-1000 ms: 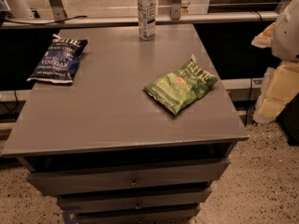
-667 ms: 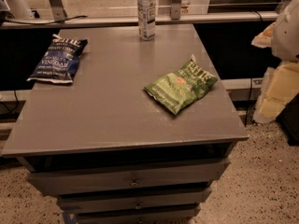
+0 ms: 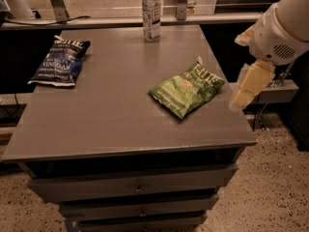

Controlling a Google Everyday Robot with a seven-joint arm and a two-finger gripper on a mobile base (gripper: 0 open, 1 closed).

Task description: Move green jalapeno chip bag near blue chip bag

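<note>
Grey and matte, a table top (image 3: 111, 115) is filling most of the view, sitting over a stack of drawers (image 3: 135, 187) with small knobs, and a speckled floor (image 3: 275, 187) is showing at the lower right. Dim, warm light is falling over everything.

The green jalapeno chip bag (image 3: 187, 88) is lying flat on the right half of the top, near the right edge. It is angled, with its dark green top band and white lettering pointing up and to the right, its bright green body crinkling and a small red mark showing near the middle. The blue chip bag (image 3: 60, 62) is lying at the far left, well apart from it, with its white "VINEGAR" lettering reading clearly. Bare table is lying between the two bags.

A clear water bottle (image 3: 151, 13) is standing upright at the back edge, apart from both bags.

The gripper (image 3: 239, 71) is hanging off the table's right side, just beside the green bag but not touching it, on a white arm (image 3: 285, 23) reaching in from the upper right. Its cream fingers (image 3: 251, 83) are standing spread and are gripping nothing.
</note>
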